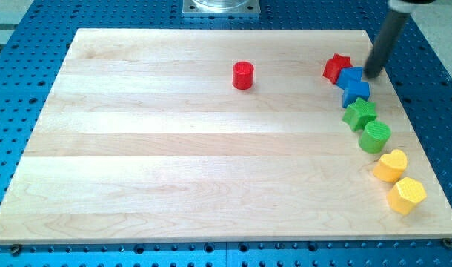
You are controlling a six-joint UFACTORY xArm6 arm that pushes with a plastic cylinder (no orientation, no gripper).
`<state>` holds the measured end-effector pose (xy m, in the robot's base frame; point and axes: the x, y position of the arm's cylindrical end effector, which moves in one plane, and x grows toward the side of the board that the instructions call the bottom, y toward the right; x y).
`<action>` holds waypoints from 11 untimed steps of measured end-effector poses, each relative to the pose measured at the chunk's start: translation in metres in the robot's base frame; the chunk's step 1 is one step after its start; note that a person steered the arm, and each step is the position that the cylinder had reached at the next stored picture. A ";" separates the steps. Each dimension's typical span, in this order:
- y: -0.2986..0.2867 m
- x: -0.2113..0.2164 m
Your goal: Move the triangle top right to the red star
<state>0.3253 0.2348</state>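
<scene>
The red star (335, 67) lies near the board's upper right. Two blue blocks sit just right of and below it: a blue triangle-like block (351, 76) touching the star, and a blue block (356, 91) below it, its shape unclear. My tip (373, 75) rests at the right side of the upper blue block, touching or nearly touching it. The dark rod slants up to the view's top right.
A red cylinder (243, 76) stands at the upper middle. Down the right edge run a green star-like block (359, 114), a green cylinder (375, 137), a yellow heart-like block (391, 165) and a yellow hexagon (407, 195). The wooden board (174, 163) lies on a blue perforated table.
</scene>
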 end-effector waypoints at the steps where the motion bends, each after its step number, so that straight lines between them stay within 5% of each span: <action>1: -0.094 -0.005; 2: -0.112 0.008; 3: -0.145 0.087; 4: -0.089 0.097; 6: -0.051 0.007; 8: 0.002 -0.005; 9: 0.035 -0.053; 11: 0.004 -0.015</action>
